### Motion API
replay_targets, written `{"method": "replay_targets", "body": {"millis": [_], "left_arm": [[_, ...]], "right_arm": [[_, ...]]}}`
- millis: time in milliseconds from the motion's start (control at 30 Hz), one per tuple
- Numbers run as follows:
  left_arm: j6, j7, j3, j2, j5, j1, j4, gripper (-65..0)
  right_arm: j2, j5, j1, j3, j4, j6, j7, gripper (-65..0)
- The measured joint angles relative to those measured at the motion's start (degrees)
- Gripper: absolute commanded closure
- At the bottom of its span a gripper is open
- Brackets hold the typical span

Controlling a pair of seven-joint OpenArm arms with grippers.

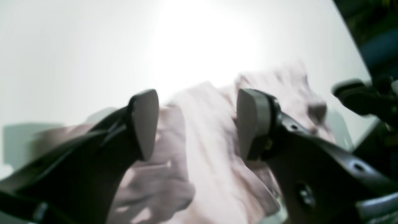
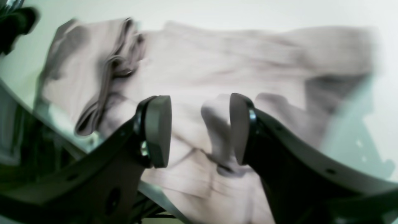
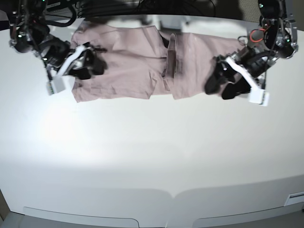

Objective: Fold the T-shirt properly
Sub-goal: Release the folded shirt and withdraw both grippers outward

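The T-shirt point(image 3: 142, 64) lies spread crosswise along the far edge of the white desk point(image 3: 152, 156), a dusty-pink band with a darker ridge of bunched cloth standing up near its middle. It is the only thing on the desk besides the two arms.

In the base view, at the left end of the T-shirt, the right tool point(image 3: 88, 64) hangs over the cloth's end and hides part of it. Its jaws stand apart in the right wrist view point(image 2: 200, 129), with a small peak of cloth rising between them, close by one pad; whether it touches that pad is not clear through the blur. Behind that arm, dark cables and gear crowd the desk's far edge.

At the right end of the T-shirt, the left tool point(image 3: 225, 80) hangs over the cloth, covering that end. The left wrist view shows its jaws wide apart point(image 1: 197, 124) with nothing between the pads, the T-shirt point(image 1: 211, 149) rumpled below.

Both wrist views are smeared and overexposed, so folds, seams and the collar are hard to make out. No label or writing can be read anywhere. The desk's near corners are cut off.
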Motion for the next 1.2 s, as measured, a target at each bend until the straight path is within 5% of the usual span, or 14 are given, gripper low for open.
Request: {"method": "replay_targets", "body": {"millis": [167,267,467,833,1200], "left_arm": [[0.0,0.2,-6.5,0.0,-0.3,2.4,0.0,-38.8],[-0.9,-0.2,-9.2,0.0,-0.3,3.3,0.0,-38.8],[-1.9,0.4,-12.9,0.1,-0.3,3.5,0.0,-38.8],[-1.9,0.4,-13.6,0.1,-0.2,3.6,0.0,-38.8],[-1.9,0.6,-13.6,0.1,-0.2,3.6,0.0,-38.6]], "right_arm": [[0.3,1.6,0.8,7.6,-1.0,0.3,-8.1,-30.5],[0.9,1.9,3.8,8.5,-5.8,0.5,-15.1,-30.5],[1.0,4.7,11.2,8.6,-19.6,2.1,-20.4,-30.5],[1.2,4.5,15.4,8.4,-31.6,3.5,-21.3,-30.5],[-1.7,5.9,16.0,-0.7,-32.2,4.3,-19.9,-30.5]]}}
